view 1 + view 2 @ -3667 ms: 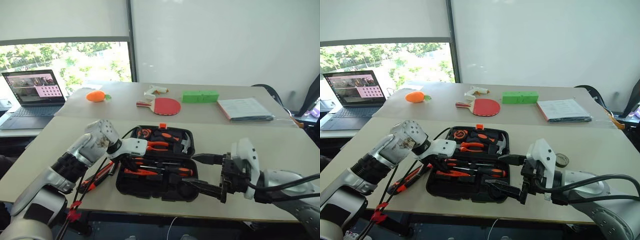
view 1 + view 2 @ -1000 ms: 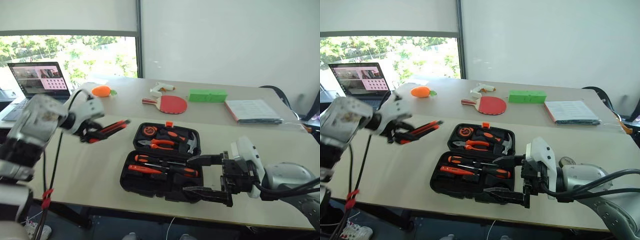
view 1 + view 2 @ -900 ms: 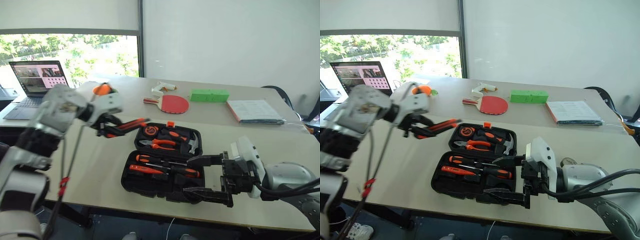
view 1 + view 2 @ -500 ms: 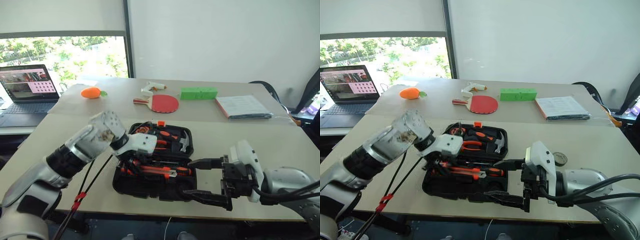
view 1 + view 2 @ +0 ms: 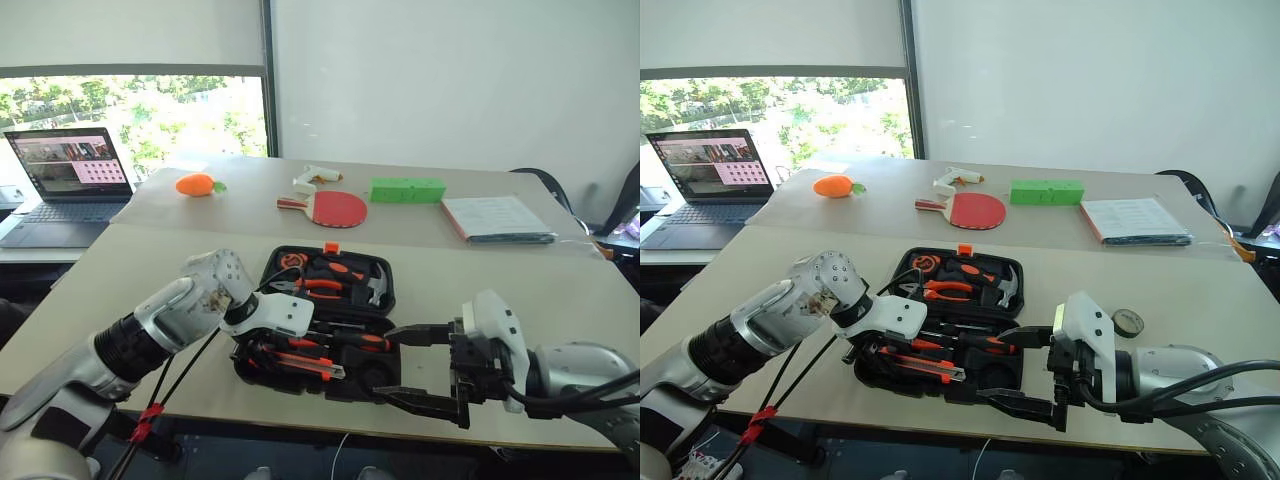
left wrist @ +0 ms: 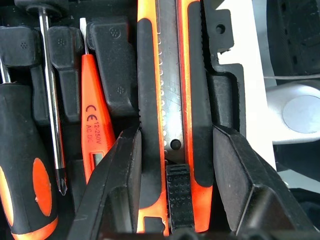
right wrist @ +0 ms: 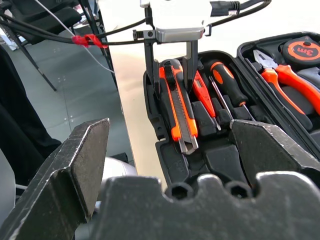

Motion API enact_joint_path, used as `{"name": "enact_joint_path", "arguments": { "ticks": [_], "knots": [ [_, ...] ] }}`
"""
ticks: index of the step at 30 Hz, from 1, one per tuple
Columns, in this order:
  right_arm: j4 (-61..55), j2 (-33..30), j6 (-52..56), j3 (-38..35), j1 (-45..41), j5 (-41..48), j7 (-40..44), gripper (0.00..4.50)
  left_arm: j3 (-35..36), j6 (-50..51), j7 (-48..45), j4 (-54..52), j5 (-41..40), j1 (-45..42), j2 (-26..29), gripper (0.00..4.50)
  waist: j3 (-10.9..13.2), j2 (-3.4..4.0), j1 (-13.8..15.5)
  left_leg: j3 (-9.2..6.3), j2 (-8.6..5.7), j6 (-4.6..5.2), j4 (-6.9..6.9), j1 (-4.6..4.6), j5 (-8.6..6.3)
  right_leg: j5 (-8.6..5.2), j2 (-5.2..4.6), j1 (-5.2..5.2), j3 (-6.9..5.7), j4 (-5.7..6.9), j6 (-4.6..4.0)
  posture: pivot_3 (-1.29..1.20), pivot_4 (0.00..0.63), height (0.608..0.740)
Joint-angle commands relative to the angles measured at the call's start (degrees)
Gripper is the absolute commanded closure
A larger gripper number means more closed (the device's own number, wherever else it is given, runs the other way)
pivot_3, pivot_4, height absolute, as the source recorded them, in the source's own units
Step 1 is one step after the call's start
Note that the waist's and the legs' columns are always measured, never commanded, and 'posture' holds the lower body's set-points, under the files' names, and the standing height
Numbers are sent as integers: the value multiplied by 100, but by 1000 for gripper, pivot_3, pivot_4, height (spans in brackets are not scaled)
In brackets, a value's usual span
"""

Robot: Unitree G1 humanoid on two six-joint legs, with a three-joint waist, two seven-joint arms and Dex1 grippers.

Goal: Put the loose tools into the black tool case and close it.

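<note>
So the left gripper (image 6: 172,165) is clamped on the black-and-orange utility knife (image 6: 170,100), one finger on each long side near the slider end, and it's holding it down over the near-left part of the open black tool case (image 5: 300,375), which sits on the near table in front of the robot. From where I'm looking the knife lies along the front row of recesses, right beside the slim red-orange screwdriver (image 6: 95,120) and a black-and-orange-handled screwdriver (image 6: 25,165) already sitting in their slots. Can't tell if it's fully seated or just resting on top.

Handling-wise I'd guess the knife is light and rigid, with rubbery side grips, so pinching it across the flanks like this looks like the sensible spot. The metal blade rail down the middle looks slicker, not where I'd grab.

The right gripper (image 5: 1025,370) hangs with its jaws spread wide and nothing in them, just off the case's near right corner. A small black tape roll (image 5: 1127,322) sits out on the table, to the right of the case. That one's small and round, so it might roll or squirt out of a pinch.
</note>
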Motion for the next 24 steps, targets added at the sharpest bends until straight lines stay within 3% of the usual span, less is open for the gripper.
{"name": "enact_joint_path", "arguments": {
  "ticks": [1,4,6,7,9,10,11,12,20,24],
  "knots": [
    [-199,-82,-74,-212,38,54,-1,0,-22,101,46,-172,34,63,-81,2891,-1,1,13,0,0,0,0,0,0,0,0,0,0,0,0,0,150,738],
    [-237,-68,-66,-237,68,90,-52,0,-16,223,35,-268,-7,103,-105,2891,-1,2,17,0,0,0,0,0,0,0,0,0,0,0,0,0,150,738],
    [-250,-56,-60,-222,53,115,-90,0,-15,323,11,-322,-66,119,-142,1890,-1,2,19,0,0,0,0,0,0,0,0,0,0,0,0,0,150,738],
    [-253,-53,-58,-215,46,125,-100,0,-19,340,0,-338,-76,122,-148,1803,-1,2,17,0,0,0,0,0,0,0,0,0,0,0,0,0,150,738],
    [-243,-50,-58,-200,33,129,-108,0,-23,352,-6,-342,-77,121,-152,959,-2,2,15,0,1,0,-1,0,0,0,1,-1,1,-1,0,0,150,738],
    [-232,-50,-59,-193,27,126,-106,0,-24,348,0,-329,-71,117,-154,803,-2,2,15,0,1,0,-1,0,0,0,1,-1,1,-1,0,0,150,738],
    [-223,-48,-63,-186,27,118,-103,0,-19,338,13,-308,-62,111,-159,291,-1,2,15,0,1,0,-2,0,0,0,1,-1,1,-1,0,0,150,738],
    [-220,-45,-67,-178,31,109,-100,0,11,316,41,-271,-52,97,-159,87,-2,2,15,0,1,1,-3,0,-1,-1,1,-1,1,-2,0,0,150,738],
    [-156,-5,-122,-103,56,-6,-28,0,618,371,-204,59,-542,-326,-71,35,-2,3,-6,0,3,1,-5,-1,-1,-1,2,-6,0,0,-1,0,150,738],
    [-107,21,-141,-38,-8,-65,-4,0,673,70,-196,290,-611,-345,-137,1044,-2,3,-8,0,2,1,-5,-1,-1,-1,2,-5,0,-2,-1,0,150,738]
  ]
}}
